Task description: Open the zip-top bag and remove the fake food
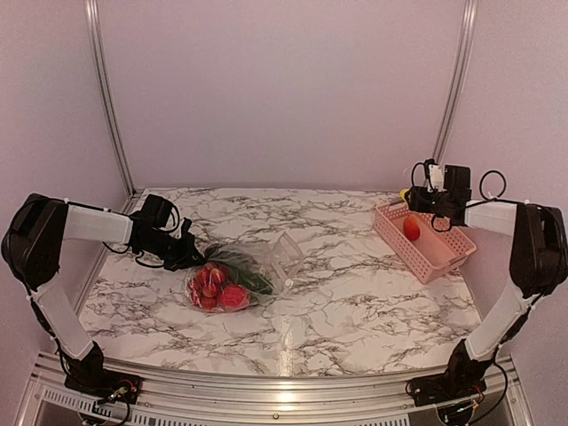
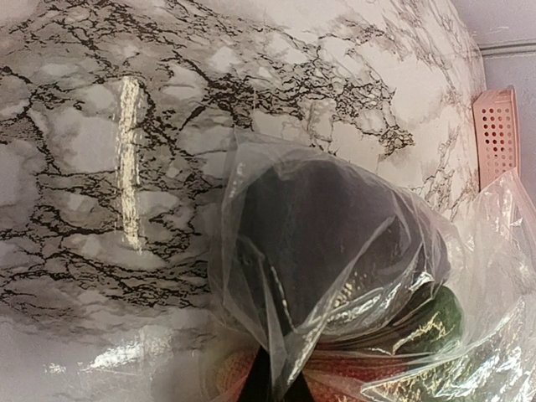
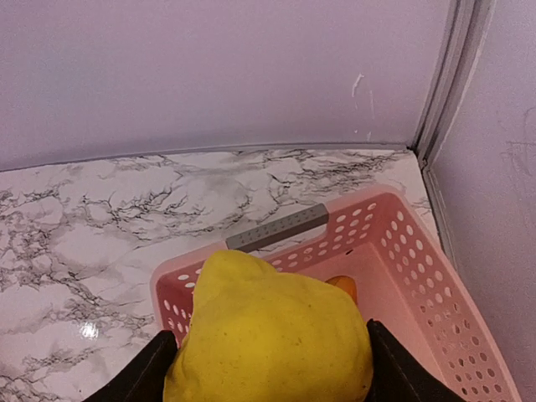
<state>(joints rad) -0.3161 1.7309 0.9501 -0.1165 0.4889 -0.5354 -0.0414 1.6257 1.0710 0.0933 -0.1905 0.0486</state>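
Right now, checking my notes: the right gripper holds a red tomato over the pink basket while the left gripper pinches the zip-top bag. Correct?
No: the right gripper holds yellow fake food, not a red tomato, as the right wrist view shows. It is over the pink basket, and the left gripper pinches the zip-top bag.

The zip-top bag (image 1: 282,255) is crinkly clear plastic; the table (image 1: 364,297) glossy.

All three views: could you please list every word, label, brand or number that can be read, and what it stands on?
None: no readable text. The zip-top bag, yellow fake food, pink basket and marble table bear no print; the grey strip on the basket's rim shows only marks too small to read.
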